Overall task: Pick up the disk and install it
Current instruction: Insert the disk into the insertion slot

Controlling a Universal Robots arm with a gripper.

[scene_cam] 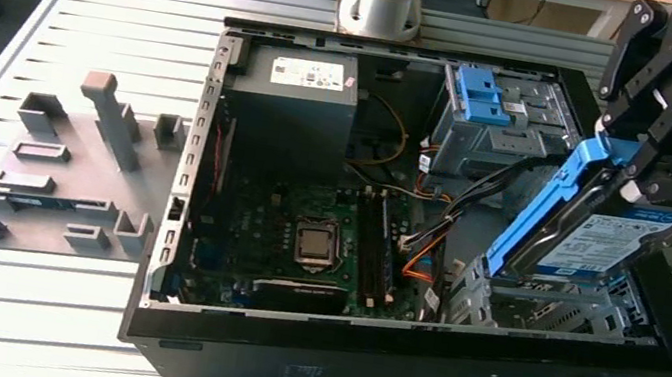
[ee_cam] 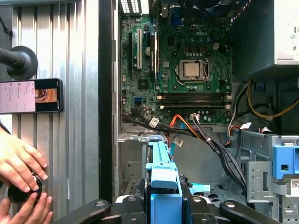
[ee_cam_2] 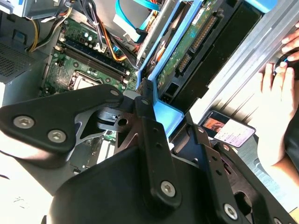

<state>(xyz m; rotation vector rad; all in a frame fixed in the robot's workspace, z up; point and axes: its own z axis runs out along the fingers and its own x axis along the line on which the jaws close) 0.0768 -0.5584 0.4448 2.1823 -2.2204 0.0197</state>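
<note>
My gripper [scene_cam: 663,188] is shut on the disk [scene_cam: 601,243], a silver drive with a white-and-blue label and blue rails. The disk hangs tilted, its lower end just above the metal drive cage [scene_cam: 547,308] at the front corner of the open computer case [scene_cam: 172,223], on the exterior view's right. In the second wrist view the disk's green circuit-board underside [ee_cam_2: 187,46] runs away from the black fingers [ee_cam_2: 145,109]. In the first wrist view its blue rail [ee_cam: 162,175] points down into the cage from between the fingers [ee_cam: 128,205].
Orange and black cables [scene_cam: 430,234] run beside the cage. An empty blue bracket [scene_cam: 486,96] sits in the rear cage, with a grey power supply [scene_cam: 298,91] and motherboard [scene_cam: 301,234] further left. A person's hands [ee_cam: 18,163] and a phone [ee_cam: 30,95] lie beside the case. A grey fixture [scene_cam: 69,167] stands left.
</note>
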